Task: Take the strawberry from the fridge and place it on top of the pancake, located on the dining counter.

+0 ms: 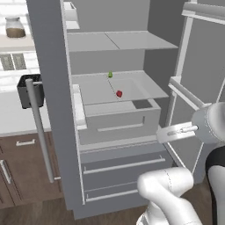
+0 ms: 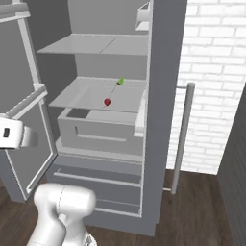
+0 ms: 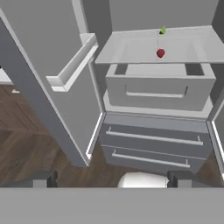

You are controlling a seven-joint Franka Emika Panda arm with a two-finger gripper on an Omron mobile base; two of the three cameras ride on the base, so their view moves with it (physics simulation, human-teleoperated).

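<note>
Hand view, open fridge [image 3: 157,144], wood floor [image 3: 26,135], strawberry [image 3: 160,53]

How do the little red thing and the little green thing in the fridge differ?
The strawberry is bright red and roundish; the green item is green and looks slightly pointed on top. The strawberry sits nearer the front of the fridge shelf, the green item further back by the rear wall. Both are tiny, similar in size, and rest on that same light grey shelf, apart from each other.

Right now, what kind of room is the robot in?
Most likely a kitchen. There's an open fridge with a strawberry on a shelf, brown cabinets under a counter, and a jar higher up.
</note>
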